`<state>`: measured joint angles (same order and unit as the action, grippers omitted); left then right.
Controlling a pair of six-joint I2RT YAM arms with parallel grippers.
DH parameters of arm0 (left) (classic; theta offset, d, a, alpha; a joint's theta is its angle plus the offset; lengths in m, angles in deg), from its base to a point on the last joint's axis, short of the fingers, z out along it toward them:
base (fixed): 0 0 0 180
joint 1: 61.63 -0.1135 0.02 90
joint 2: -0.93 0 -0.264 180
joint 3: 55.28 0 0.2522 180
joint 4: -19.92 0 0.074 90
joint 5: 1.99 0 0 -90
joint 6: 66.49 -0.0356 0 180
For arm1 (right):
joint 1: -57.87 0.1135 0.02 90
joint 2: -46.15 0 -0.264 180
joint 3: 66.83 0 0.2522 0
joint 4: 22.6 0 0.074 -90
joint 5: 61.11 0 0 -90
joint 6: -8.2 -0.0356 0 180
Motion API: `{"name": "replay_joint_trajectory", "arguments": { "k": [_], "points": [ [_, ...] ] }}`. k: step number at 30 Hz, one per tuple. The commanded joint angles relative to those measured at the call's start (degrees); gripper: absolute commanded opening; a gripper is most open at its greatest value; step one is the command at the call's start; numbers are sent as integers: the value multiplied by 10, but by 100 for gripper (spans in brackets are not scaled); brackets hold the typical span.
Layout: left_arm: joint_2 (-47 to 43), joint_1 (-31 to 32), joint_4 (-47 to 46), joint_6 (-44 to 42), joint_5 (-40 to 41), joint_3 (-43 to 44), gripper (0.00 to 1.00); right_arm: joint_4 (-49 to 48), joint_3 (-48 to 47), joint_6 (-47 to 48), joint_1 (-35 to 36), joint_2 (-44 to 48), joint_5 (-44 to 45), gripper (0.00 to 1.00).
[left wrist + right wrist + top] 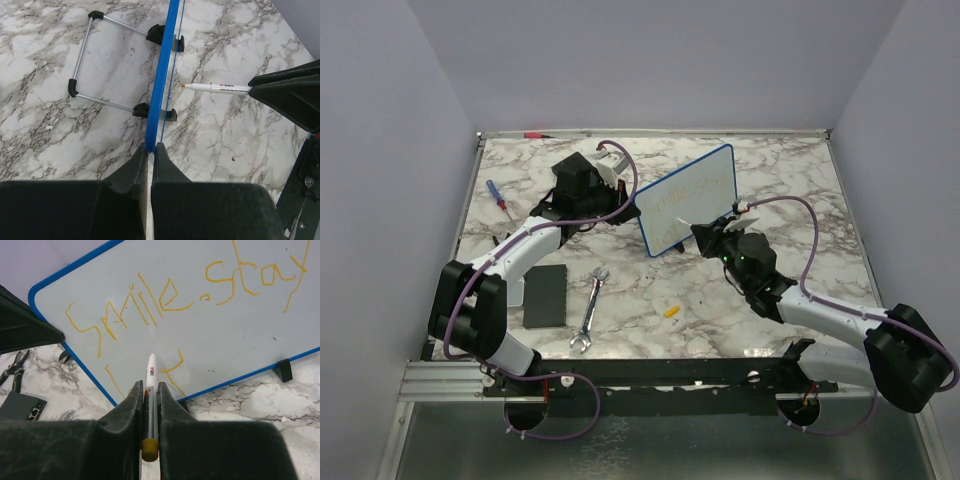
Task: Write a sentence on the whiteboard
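The blue-framed whiteboard (685,200) stands tilted on the marble table (770,300). My left gripper (625,200) is shut on its left edge; in the left wrist view the fingers (151,147) pinch the blue frame (162,75) edge-on. My right gripper (148,385) is shut on a white marker (151,377) with a yellow end, pointed at the board's face (225,335). The sentence (165,297) reads "Smile. Stay" in yellow, with a few strokes of a second line below. In the left wrist view the marker (220,88) has its tip just short of the board.
A wrench (590,310), a flat black pad (546,295) and a yellow cap (671,311) lie at the front of the table. A screwdriver (497,194) lies at the left and a red pen (533,133) at the far edge. The board's wire stand (95,65) juts out behind it.
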<state>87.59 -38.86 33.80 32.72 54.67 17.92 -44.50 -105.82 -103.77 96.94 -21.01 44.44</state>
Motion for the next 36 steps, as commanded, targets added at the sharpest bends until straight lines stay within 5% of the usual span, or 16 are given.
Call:
{"name": "replay_joint_trajectory", "arguments": {
  "k": [1,36],
  "points": [
    [-7,10,28,-3,-2,1,0,-1,-11,8,5,-12,-5,1],
    [-7,11,28,-3,-1,1,0,-15,8,-3,5,-67,4,1]
  ]
}}
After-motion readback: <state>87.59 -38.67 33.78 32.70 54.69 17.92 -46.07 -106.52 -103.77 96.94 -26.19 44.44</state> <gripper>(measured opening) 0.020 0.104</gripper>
